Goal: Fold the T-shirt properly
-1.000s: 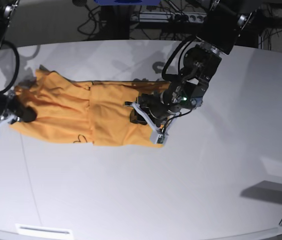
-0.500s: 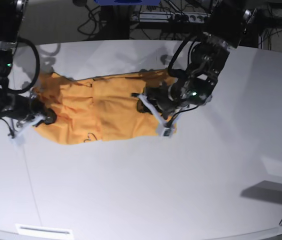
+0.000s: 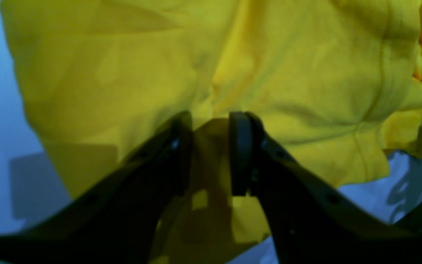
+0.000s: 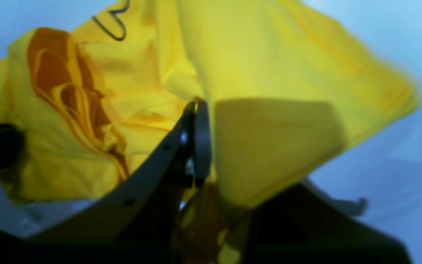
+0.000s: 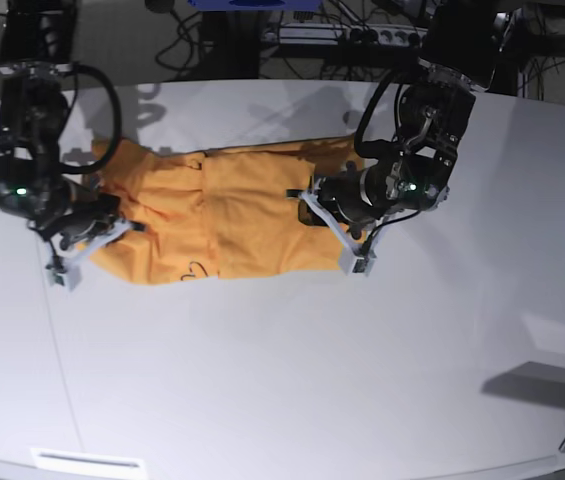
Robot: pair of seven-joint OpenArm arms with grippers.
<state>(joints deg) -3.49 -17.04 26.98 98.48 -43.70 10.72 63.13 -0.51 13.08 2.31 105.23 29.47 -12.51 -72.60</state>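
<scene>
My left gripper (image 3: 211, 150) has its two dark jaws drawn close together, a fold of the T-shirt (image 5: 232, 215) pinched between them. In the base view that arm reaches down from the top right, wrist bent inward. My right gripper (image 4: 211, 146) is clamped on the cloth too; one dark finger (image 4: 196, 143) shows, the other is hidden under fabric. Its arm hangs down at the left.
</scene>
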